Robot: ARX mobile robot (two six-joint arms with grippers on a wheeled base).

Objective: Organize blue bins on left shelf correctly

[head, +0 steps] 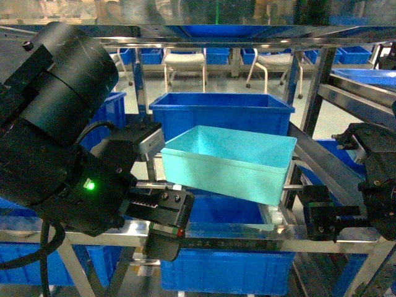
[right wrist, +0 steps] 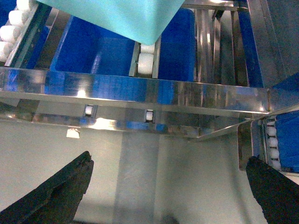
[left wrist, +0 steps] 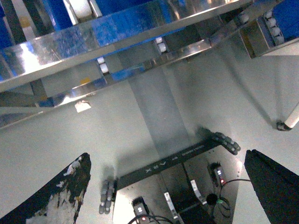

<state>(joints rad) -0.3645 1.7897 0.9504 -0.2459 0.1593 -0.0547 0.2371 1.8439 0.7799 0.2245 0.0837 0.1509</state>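
Observation:
The light turquoise blue bin (head: 232, 159) rests tilted on the rails of the middle shelf (head: 247, 232), in front of a dark blue bin. A corner of its underside (right wrist: 121, 14) shows at the top of the right wrist view. My left gripper (head: 162, 247) hangs below the bin's left corner, pointing almost level. In the left wrist view that gripper (left wrist: 163, 191) is open over the floor, holding nothing. My right gripper (head: 322, 221) sits by the shelf's front bar, right of the bin. Seen from its own wrist, this gripper (right wrist: 163, 191) is open and empty, below the shelf bar (right wrist: 140, 91).
Larger dark blue bins stand behind (head: 219, 111) and on the tier below (head: 223, 269). A sloping steel rail (head: 322, 161) runs along the right. White rollers (right wrist: 145, 60) line the rails. The robot base (left wrist: 187, 186) lies under my left gripper.

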